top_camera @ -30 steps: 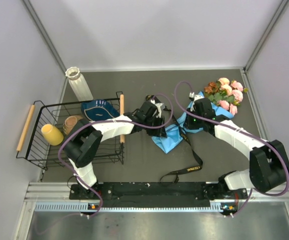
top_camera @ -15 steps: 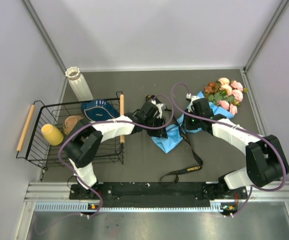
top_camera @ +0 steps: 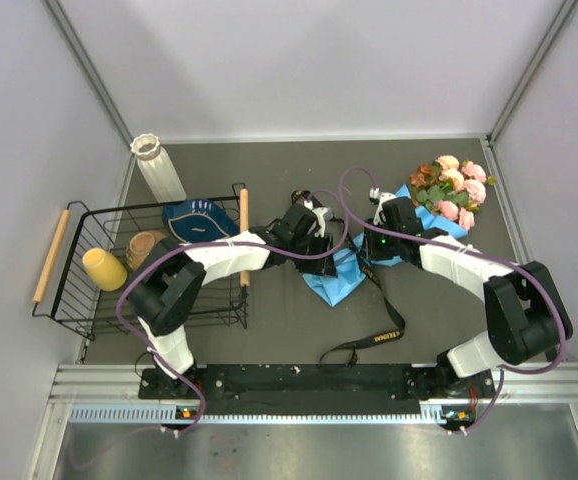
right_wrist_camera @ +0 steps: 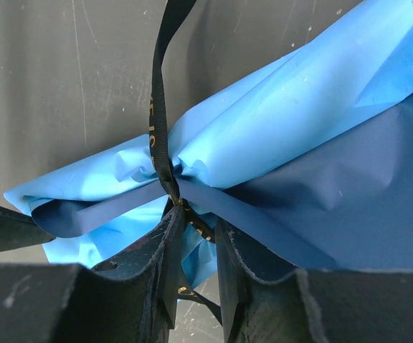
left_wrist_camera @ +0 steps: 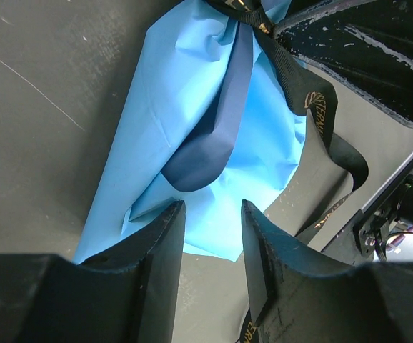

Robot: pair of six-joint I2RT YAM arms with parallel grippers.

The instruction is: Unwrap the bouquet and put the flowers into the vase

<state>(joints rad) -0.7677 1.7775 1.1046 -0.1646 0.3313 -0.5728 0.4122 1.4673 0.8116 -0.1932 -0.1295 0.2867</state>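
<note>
Right jaws narrowly parted astride black ribbon (right_wrist_camera: 155, 107) at its knot, not clamped; left jaws part-open, empty, above blue paper (left_wrist_camera: 192, 107). Avoid hauling on tied knot: risks dragging bouquet (top_camera: 334, 280), scattering flowers (top_camera: 454, 190) across tabletop (top_camera: 299, 170). Vase (top_camera: 159, 170) far left, upright.

Middle of the frame, the bouquet wrapped in blue paper (top_camera: 334, 282) lies on the dark grey table (top_camera: 269, 170). Its pink, peach and rust-orange flowers (top_camera: 455, 188) point to the upper right, and a black ribbon (top_camera: 377, 338) trails from the wrap toward the lower middle. Over at the left sits a black wire basket (top_camera: 87, 214), with a yellow cup (top_camera: 104, 269) in its left part, a brown bowl (top_camera: 144, 245) just right of that and a dark blue cap (top_camera: 199, 218) in its upper right corner. The tall white ribbed vase (top_camera: 157, 168) stands just behind the basket, upper left, well apart from the bouquet.
</note>
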